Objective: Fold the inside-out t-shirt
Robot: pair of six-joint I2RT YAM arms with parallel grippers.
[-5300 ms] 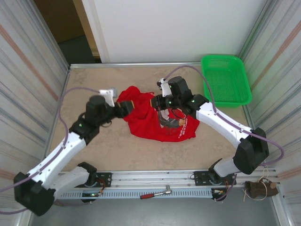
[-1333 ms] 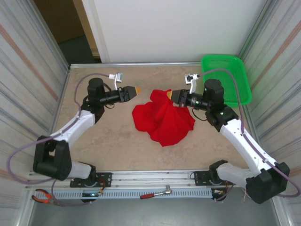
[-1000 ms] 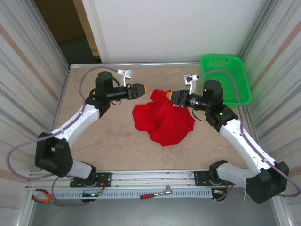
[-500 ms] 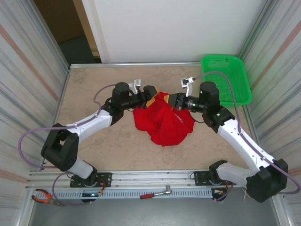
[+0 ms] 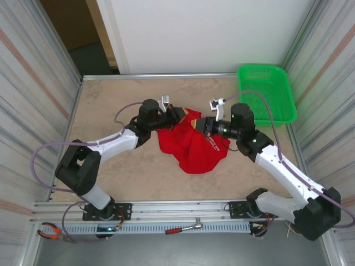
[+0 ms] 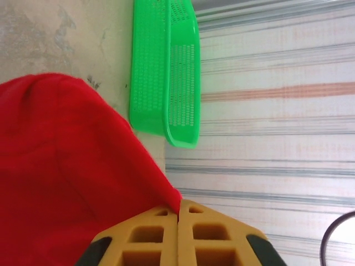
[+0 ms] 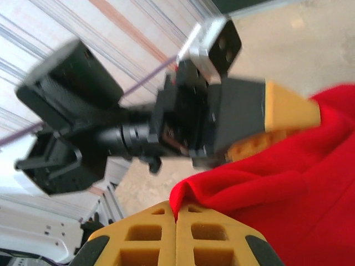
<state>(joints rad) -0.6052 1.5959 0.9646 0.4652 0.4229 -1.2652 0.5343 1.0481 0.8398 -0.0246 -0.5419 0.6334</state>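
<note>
T-shirt [image 5: 194,147] bunched on surface [image 5: 111,183], just below both pincers. Left pincer [image 6: 178,208] closed tight on a cloth edge; right pincer [image 7: 176,213] likewise, just beside it. Advice: draw them apart evenly and level, spreading cloth flat before any fold.

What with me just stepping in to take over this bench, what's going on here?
Two robot arms are working on a red t-shirt that lies bunched up in the middle of the table. The left fingers and the right fingers are both shut on its far edge, close together. The shirt is crumpled, not yet folded. A green basket stands at the far right corner.
</note>
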